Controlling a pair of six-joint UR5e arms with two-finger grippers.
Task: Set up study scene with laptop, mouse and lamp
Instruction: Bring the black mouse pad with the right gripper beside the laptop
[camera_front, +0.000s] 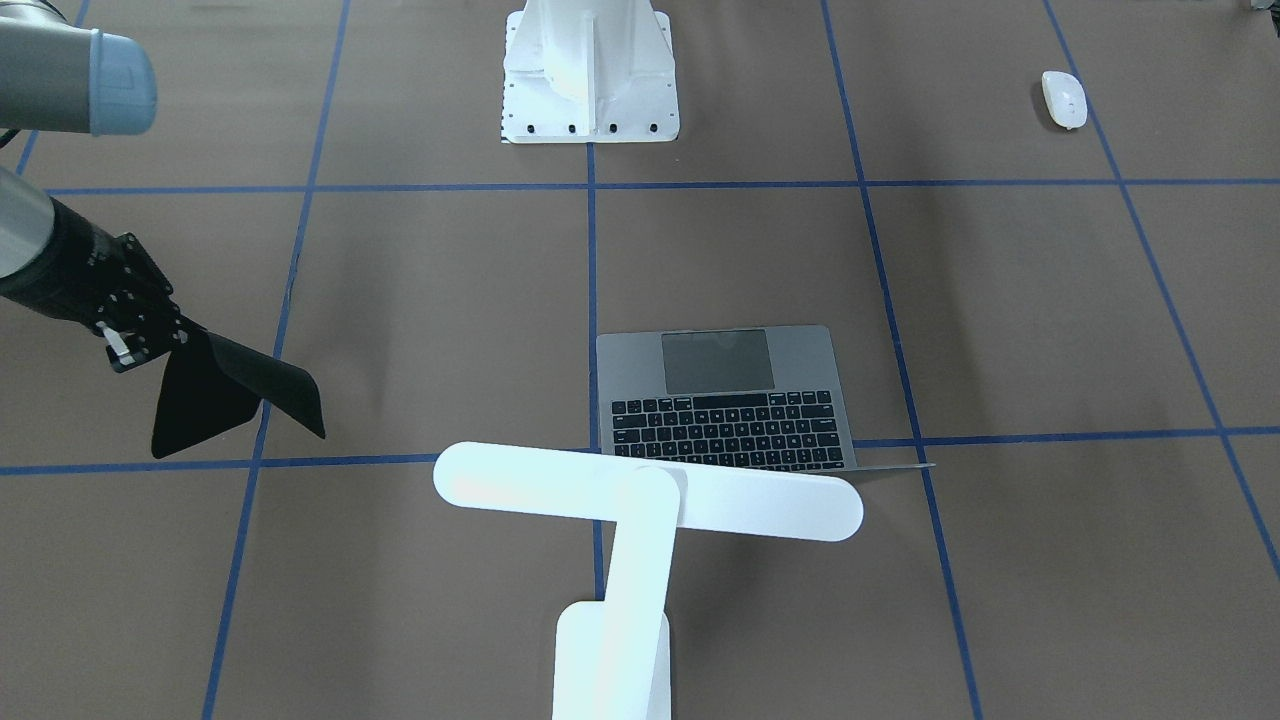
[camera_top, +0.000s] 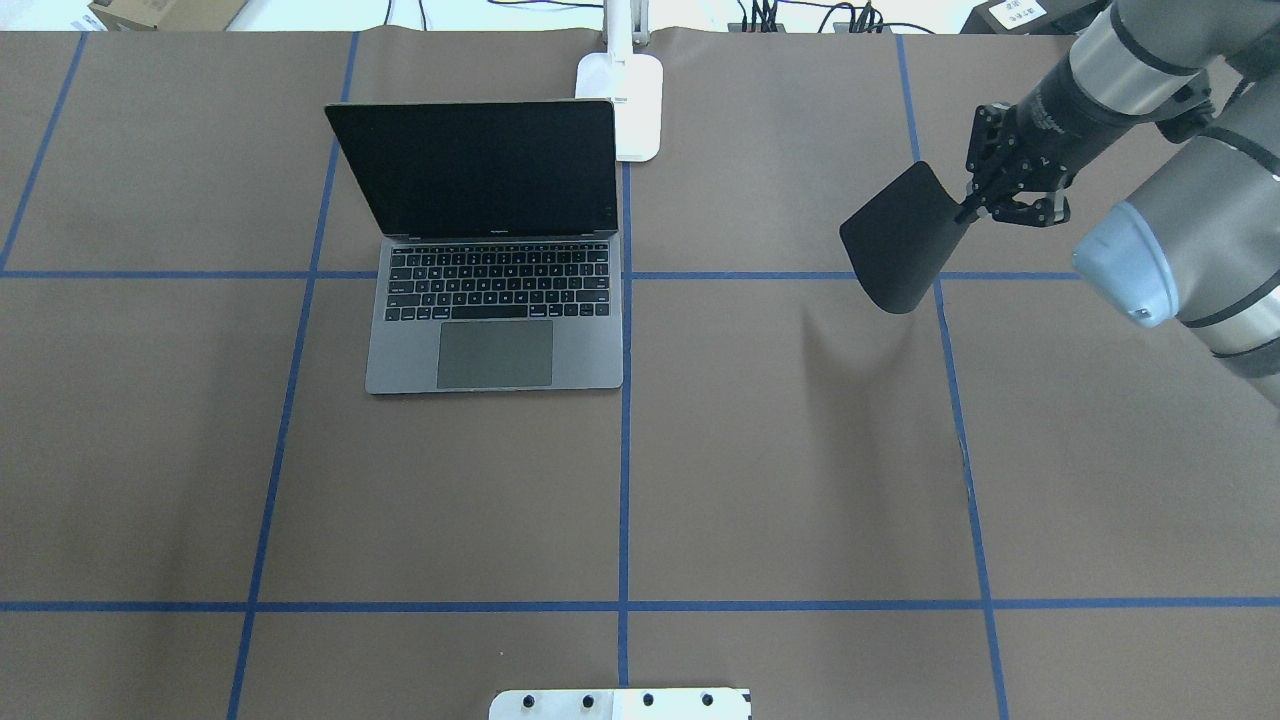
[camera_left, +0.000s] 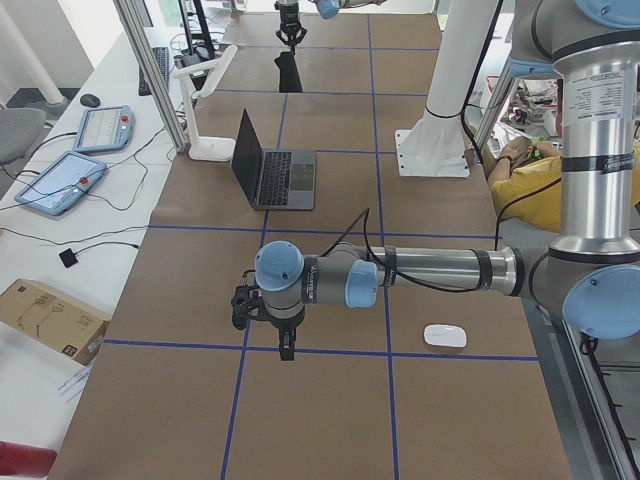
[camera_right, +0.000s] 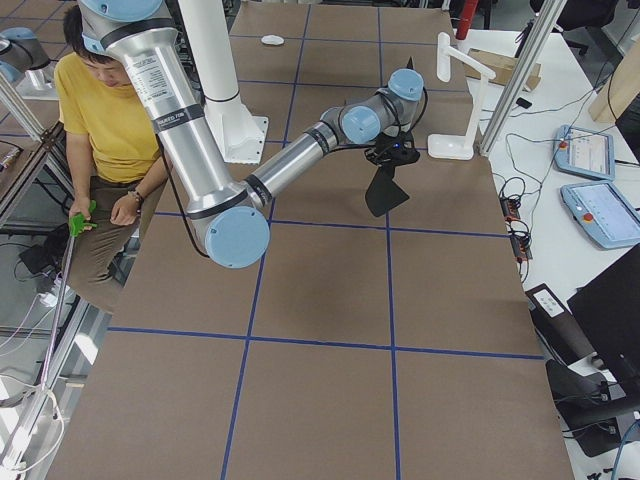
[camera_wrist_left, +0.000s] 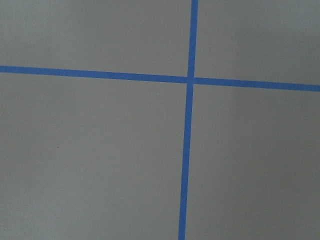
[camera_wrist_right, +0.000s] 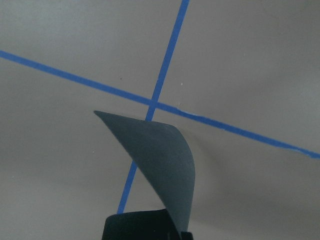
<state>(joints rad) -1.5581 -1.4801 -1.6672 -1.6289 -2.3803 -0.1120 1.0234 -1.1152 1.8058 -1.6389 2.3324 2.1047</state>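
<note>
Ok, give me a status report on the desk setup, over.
Right gripper shut on black mat, mat hanging free. Left gripper hovering, state unreadable. Laptop open, lamp beyond it, mouse far to robot's left.

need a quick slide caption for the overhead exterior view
Open laptop sits next to the lamp while the right gripper holds a thin black mat clear of the table.

Place: a robotics lab.
Table (camera_top: 800, 450): brown covering marked off by a blue tape grid (camera_top: 624, 480).
On the table: a bolted white pedestal (camera_front: 590, 100); 2 grey robot arms (camera_left: 430, 268) with blue joint caps reach over it.
Beside the table: a white bench (camera_left: 25, 255) with 2 teach pendants (camera_left: 60, 182), loose cables and a cardboard box (camera_left: 50, 318).
Along the table's edge: aluminium frame posts (camera_left: 152, 75).
At the table's robot side: a seated operator (camera_right: 100, 115) in a yellow shirt.
</note>
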